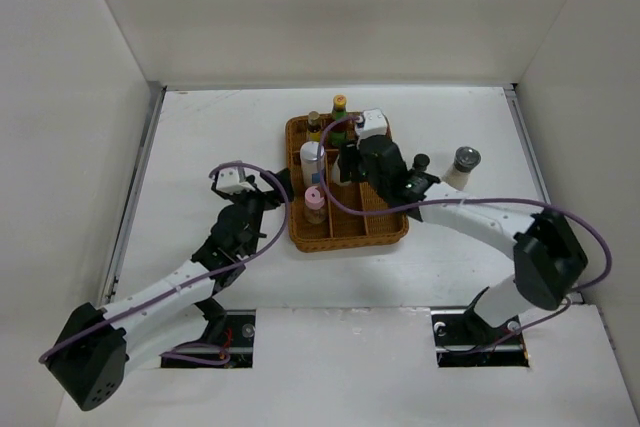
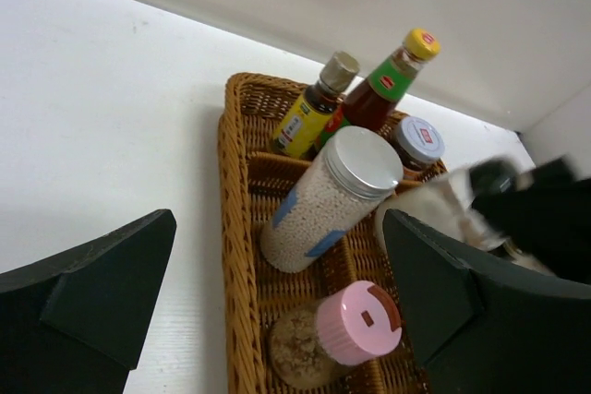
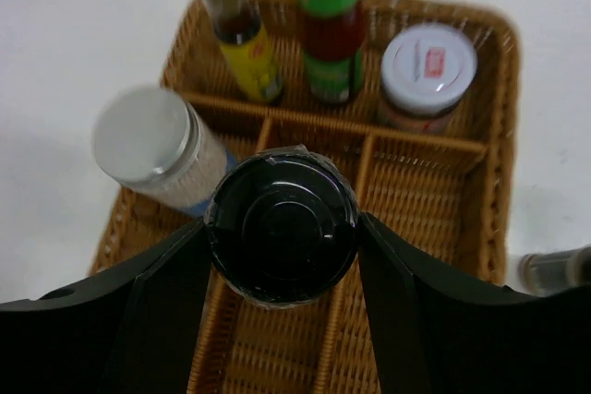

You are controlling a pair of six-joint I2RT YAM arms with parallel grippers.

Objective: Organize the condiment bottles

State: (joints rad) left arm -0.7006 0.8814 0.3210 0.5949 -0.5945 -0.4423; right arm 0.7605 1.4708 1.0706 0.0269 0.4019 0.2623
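Note:
The wicker tray [image 1: 350, 243] holds a silver-lidded white jar [image 1: 313, 155], a pink-lidded jar [image 1: 315, 197], a dark yellow-label bottle [image 1: 314, 123] and an orange-capped sauce bottle [image 1: 340, 105]. My right gripper [image 3: 282, 232] is shut on the black cap of a bottle [image 3: 282, 226], held upright over the tray's middle compartments. A white-lidded jar [image 3: 427, 71] stands in the back right compartment. My left gripper [image 2: 280, 228] hangs open just left of the tray, holding nothing, with the pink-lidded jar [image 2: 355, 325] to the right of it.
On the table right of the tray stand a grey-lidded shaker [image 1: 463, 165] and a small black-capped bottle [image 1: 421, 163]. White walls close in the table on three sides.

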